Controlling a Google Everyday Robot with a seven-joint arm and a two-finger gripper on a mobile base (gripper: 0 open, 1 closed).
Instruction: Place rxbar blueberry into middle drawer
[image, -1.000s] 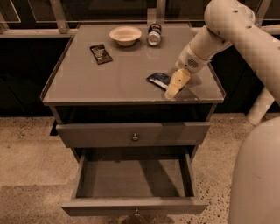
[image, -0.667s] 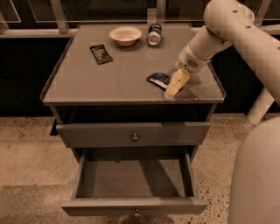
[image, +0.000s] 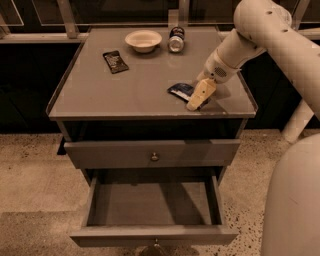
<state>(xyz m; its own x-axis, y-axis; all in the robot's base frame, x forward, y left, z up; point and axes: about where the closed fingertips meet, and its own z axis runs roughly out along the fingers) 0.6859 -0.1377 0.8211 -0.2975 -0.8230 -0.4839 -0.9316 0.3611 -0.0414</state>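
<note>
The middle drawer (image: 150, 205) is pulled open at 6 o'clock below the tabletop (image: 125, 85). At the tabletop's 4 o'clock, the gripper (image: 197, 97) covers one end of the rxbar blueberry (image: 179, 90). The bar lies flat with its long axis roughly 9-to-3. Whether the gripper is clamped on it cannot be told.

The white arm (image: 272, 32) reaches in from the upper right, wrist (image: 220, 67) angled downward, gripper (image: 196, 100) low over the counter's (image: 125, 95) front-right part

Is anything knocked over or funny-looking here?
Yes: the small dark metal can seems to lie on its side beside the cream bowl. The beige gripper is at the dark blue snack bar near the front edge.
</note>
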